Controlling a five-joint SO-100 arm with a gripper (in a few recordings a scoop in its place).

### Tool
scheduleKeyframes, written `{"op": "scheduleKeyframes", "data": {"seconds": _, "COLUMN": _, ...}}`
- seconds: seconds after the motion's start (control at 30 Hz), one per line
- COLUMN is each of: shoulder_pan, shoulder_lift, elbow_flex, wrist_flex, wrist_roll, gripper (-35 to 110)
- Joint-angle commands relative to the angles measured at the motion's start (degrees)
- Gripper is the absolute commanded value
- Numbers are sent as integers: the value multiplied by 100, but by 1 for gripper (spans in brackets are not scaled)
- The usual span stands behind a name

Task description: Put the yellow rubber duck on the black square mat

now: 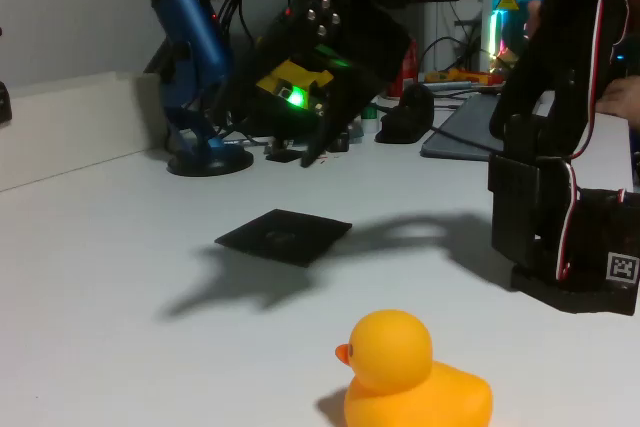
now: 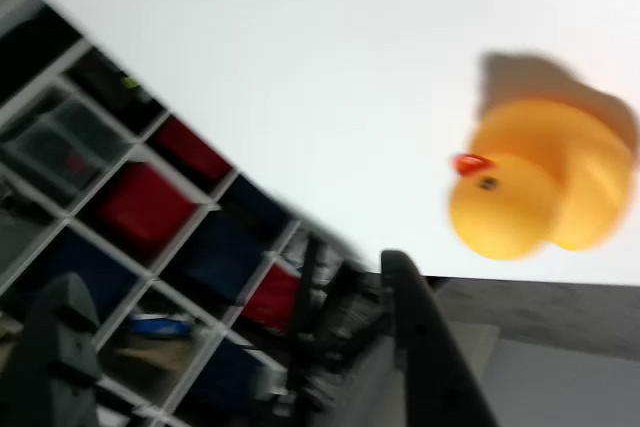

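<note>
Nearest the desk's (image 1: 100, 247) front edge sits the glossy yellow rubber duck (image 1: 410, 372), orange beak pointing left; the thin black square mat (image 1: 283, 236) lies mid-desk, well apart. Above, the hand (image 2: 240, 347) hangs partly open, holding nothing.

The arm (image 1: 545, 97) is built of matte black plastic segments, with red, white and black wires running down its upright links. A square black-and-white tag marks the side of its base (image 1: 622, 269). Its gripper (image 1: 325, 142) head is black with round silver screws, a yellow part and a glowing green light. In the wrist view the fingers (image 2: 425, 347) are dark and tapered.
</note>
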Motion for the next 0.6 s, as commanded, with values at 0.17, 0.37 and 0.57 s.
{"op": "scheduleKeyframes", "data": {"seconds": 0.17, "shoulder_pan": -1046, "shoulder_lift": 97, "elbow_flex": -167, "wrist_flex": 835, "wrist_roll": -246, "gripper": 34}}
{"op": "scheduleKeyframes", "data": {"seconds": 0.37, "shoulder_pan": -1160, "shoulder_lift": -281, "elbow_flex": -158, "wrist_flex": 1213, "wrist_roll": -606, "gripper": 34}}
{"op": "scheduleKeyframes", "data": {"seconds": 0.57, "shoulder_pan": -1169, "shoulder_lift": -879, "elbow_flex": -167, "wrist_flex": 1239, "wrist_roll": -615, "gripper": 34}}
